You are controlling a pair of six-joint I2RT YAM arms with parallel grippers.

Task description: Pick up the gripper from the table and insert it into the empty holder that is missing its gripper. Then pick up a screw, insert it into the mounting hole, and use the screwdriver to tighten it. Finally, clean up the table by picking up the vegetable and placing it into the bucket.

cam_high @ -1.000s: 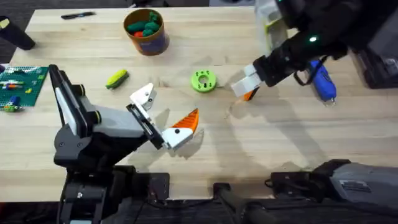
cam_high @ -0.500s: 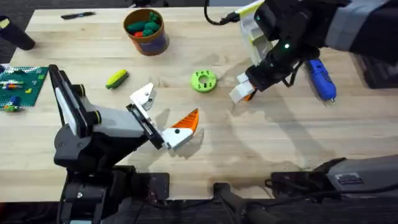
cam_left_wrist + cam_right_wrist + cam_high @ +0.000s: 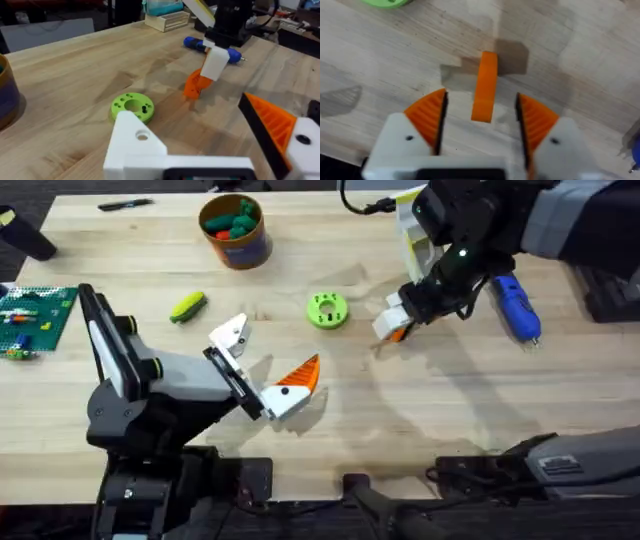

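The small orange gripper piece (image 3: 485, 85) stands on edge on the table (image 3: 480, 410) right of centre, also visible as the gripper piece (image 3: 401, 333). My right gripper (image 3: 480, 117) is open and straddles it, orange pads on either side, not touching. My left gripper (image 3: 265, 360) rests open at the lower left. Its white empty holder (image 3: 135, 147) shows a mounting hole (image 3: 142, 135), and the other finger carries an orange pad (image 3: 272, 125). The blue screwdriver (image 3: 518, 305) lies right of the right arm. The yellow-green vegetable (image 3: 188, 307) lies below the orange bucket (image 3: 235, 230). I cannot make out a screw.
A lime-green disc (image 3: 327, 310) lies between the two grippers. A black pen (image 3: 125, 204) lies at the far left edge, and a green brick board (image 3: 35, 315) sits at the left. The bucket holds several small toys.
The right arm swung its wrist round and settled the open gripper over the orange piece. The left arm has not moved.
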